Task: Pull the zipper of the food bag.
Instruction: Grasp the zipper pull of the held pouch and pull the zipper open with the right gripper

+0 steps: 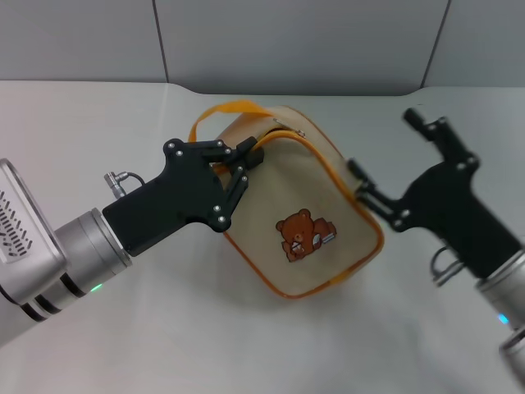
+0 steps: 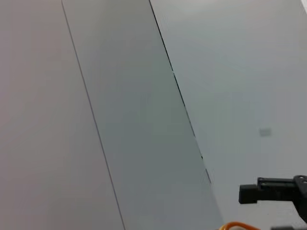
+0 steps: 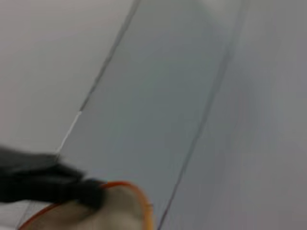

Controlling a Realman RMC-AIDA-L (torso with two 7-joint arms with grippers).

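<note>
White bench [image 1: 98,345] w/ small boxy beige fabric food bag [image 1: 303,217]; left end effector [image 1: 249,161] clamped on bag's orange-piped top edge, right end effector [image 1: 359,185] spread wide, touching bag's side.

Table [image 1: 98,353]: plain white/pale grey top, matte, runs back to grey panelled wall. Only item lying on it: food bag [image 1: 320,197], beige w/ orange piping, bear patch face up, roughly centre, set at an angle to table's edge.

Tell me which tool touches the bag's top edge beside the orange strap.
The left tool: it meets the food bag beside the strap. The right tool meets its side.
</note>
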